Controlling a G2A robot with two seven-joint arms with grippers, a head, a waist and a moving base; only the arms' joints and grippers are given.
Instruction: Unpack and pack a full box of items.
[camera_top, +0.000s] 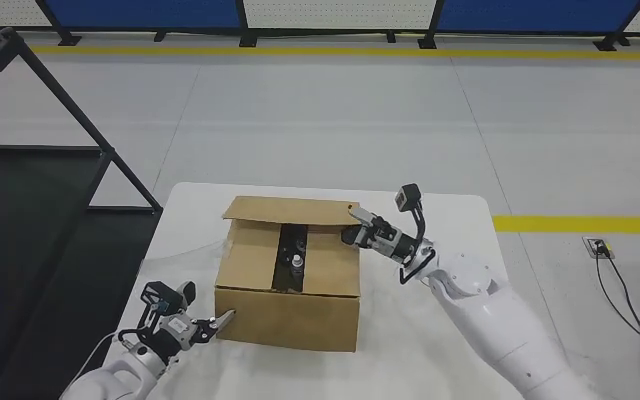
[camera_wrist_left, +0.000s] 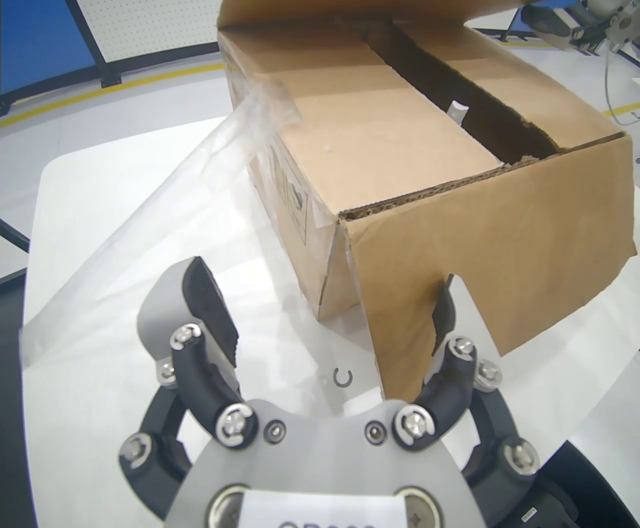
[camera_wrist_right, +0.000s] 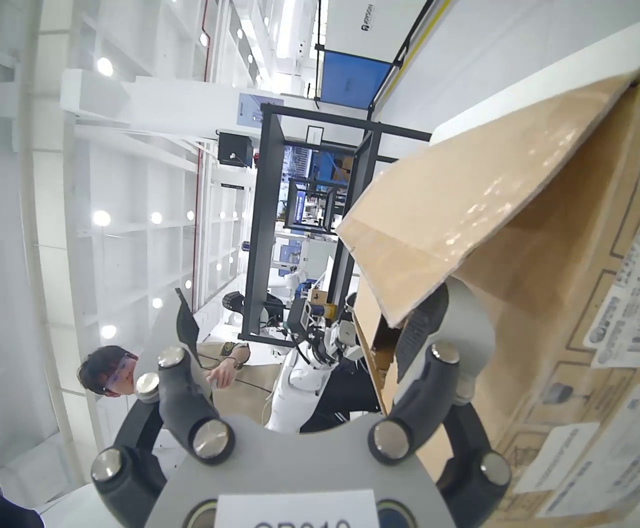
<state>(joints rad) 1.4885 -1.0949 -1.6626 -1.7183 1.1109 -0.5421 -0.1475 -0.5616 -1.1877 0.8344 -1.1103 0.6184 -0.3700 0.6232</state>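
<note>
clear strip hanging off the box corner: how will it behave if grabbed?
Likely floppy: the clear strip sags from the box corner down to the table. It looks thin and see-through, so probably light and clingy on the jaws. One end looks attached, so pulling might drag the box.

Brown cardboard box (camera_top: 288, 318) stands upright, its top flaps (camera_top: 258, 256) partly open.

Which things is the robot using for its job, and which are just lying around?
For the job: cardboard box, white-topped thing inside it, left gripper, right gripper.
Just lying around: clear plastic strip hanging off the box, small ring on the table, black frame beside the table.
</note>
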